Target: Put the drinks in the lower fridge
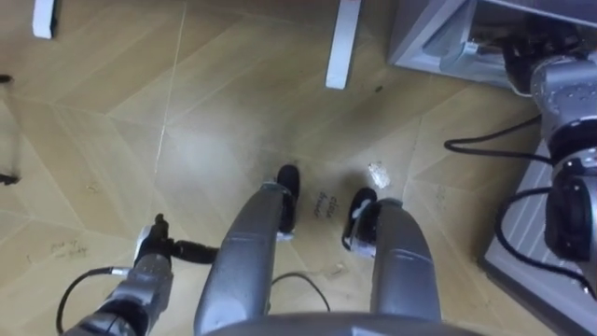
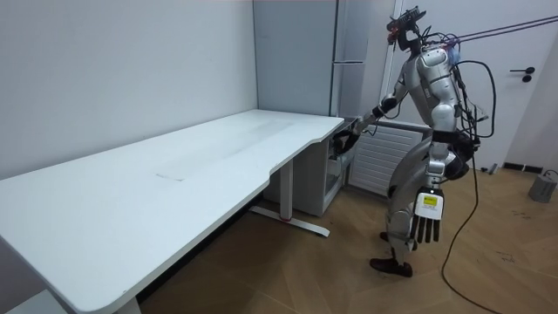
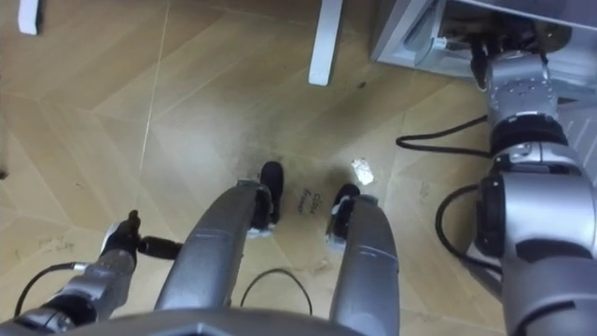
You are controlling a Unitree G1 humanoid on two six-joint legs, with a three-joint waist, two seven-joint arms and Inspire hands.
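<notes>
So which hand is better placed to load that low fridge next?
Right, probably. The right hand is out at the lower fridge, arm stretched forward; the left hand hangs open by the thigh, away from it.

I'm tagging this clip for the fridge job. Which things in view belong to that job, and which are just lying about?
Job in hand:
- fridge, lower part open
- right hand, reaching to the fridge
- left hand, hanging open at the robot's side

Lying about:
- desk
- paper scrap on the floor
</notes>
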